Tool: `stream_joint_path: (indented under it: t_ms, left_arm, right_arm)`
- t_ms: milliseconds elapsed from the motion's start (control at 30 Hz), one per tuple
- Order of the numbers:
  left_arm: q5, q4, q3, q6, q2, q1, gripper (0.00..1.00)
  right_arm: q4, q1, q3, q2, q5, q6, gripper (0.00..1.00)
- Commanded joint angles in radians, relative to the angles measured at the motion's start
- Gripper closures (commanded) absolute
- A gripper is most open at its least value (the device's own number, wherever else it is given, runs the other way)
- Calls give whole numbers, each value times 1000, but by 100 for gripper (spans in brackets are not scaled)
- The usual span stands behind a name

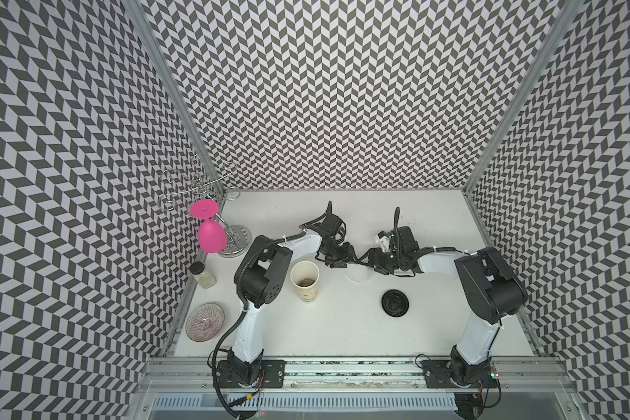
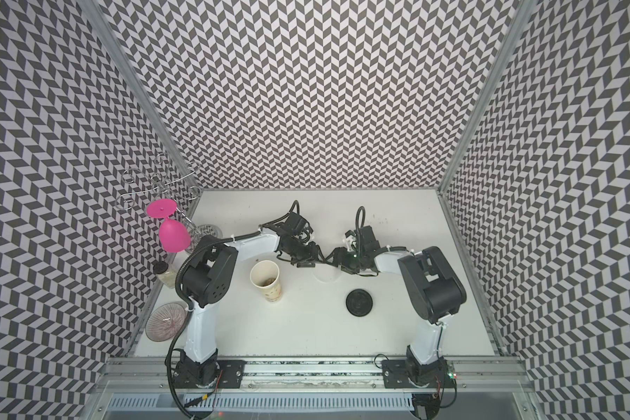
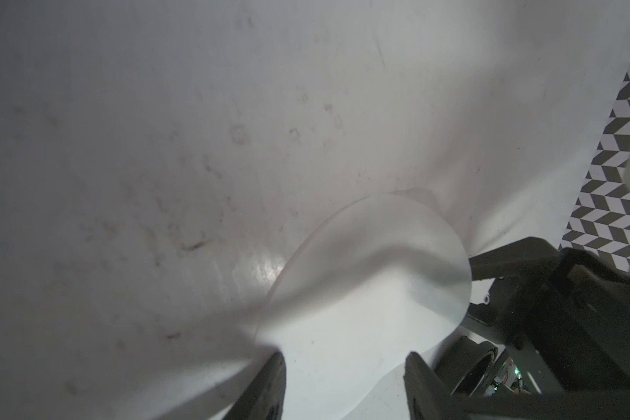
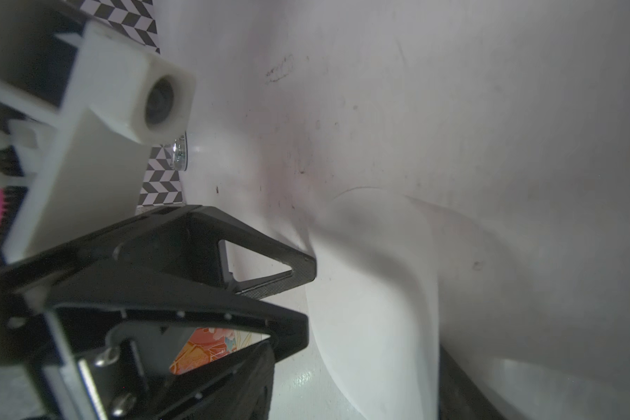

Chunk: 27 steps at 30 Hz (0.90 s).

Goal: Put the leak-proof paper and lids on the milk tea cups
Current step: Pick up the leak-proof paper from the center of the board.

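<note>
Spotting the paper [image 1: 360, 279] in both top views: on the table [image 1: 342, 327], just right of the cup [image 1: 305, 282], under both grippers. Left wrist view: left gripper [image 3: 344, 385] jaws apart, sheet curling up between them. Right wrist view: right gripper [image 4: 357, 389] also apart, straddling it. Cup's on the left gripper's side, so that one's nearer, I'd say.

Around my scuffed white tabletop [image 1: 342, 327] rise three tall walls papered in a black-and-white chevron pattern [image 1: 342, 91], joined behind it by grey metal corner posts [image 1: 175, 91], with a grey aluminium rail [image 1: 342, 367] along its near edge, all evenly lit.
</note>
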Motion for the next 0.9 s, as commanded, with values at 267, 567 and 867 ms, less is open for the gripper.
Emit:
stream_joint_path:
  t_ms: [267,567,867]
  left_arm:
    - [-19,10,-54,-24,17,4,44]
    - [-30,-1,-50,-15,18,9,44]
    - [-37,-10,-36,-13,20,9,44]
  right_arm:
    - [105,17,-89,11,-15,79,54]
    - [141,-49,-145,-54,-38,88,72]
    - [175,-55,-150,-52,-62,92,96]
